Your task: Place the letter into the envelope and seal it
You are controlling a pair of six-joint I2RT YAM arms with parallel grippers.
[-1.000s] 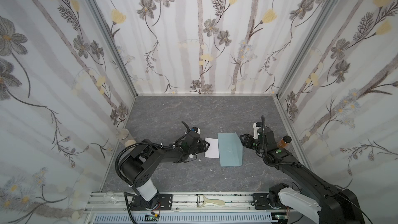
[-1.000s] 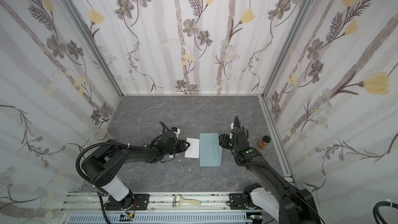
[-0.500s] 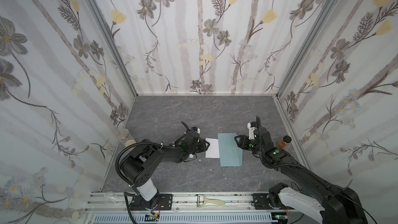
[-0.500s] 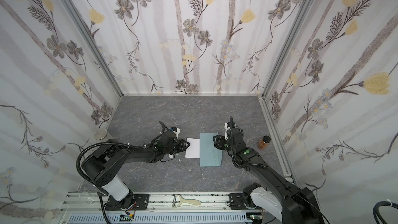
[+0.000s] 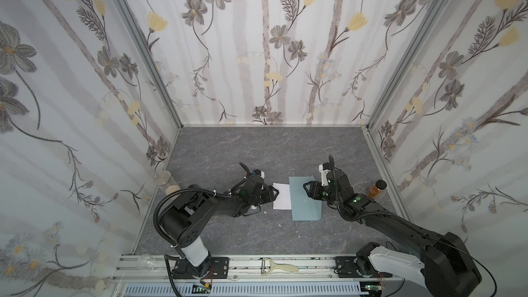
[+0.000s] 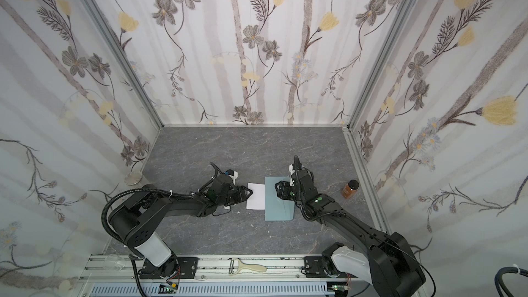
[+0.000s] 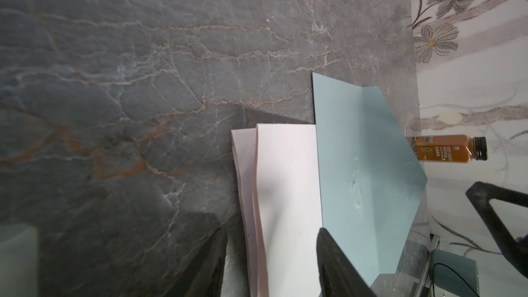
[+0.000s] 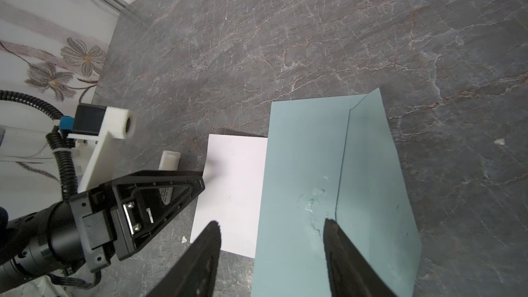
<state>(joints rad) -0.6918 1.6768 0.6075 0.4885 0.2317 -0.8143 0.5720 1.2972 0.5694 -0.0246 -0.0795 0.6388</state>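
The letter (image 5: 281,200) lies flat on the worktop (image 5: 257,152), its right part tucked into the blue-grey envelope (image 5: 304,204) and a white strip sticking out on the left. The left hand (image 5: 275,192) sits at that free edge with its jaws apart, gripping nothing. The right hand (image 5: 306,188) hovers over the envelope near the flap fold, jaws wide and empty. Insertion looks half done. Next I'd expect a push to slide the sheet fully in while the envelope is pinned, then the flap.
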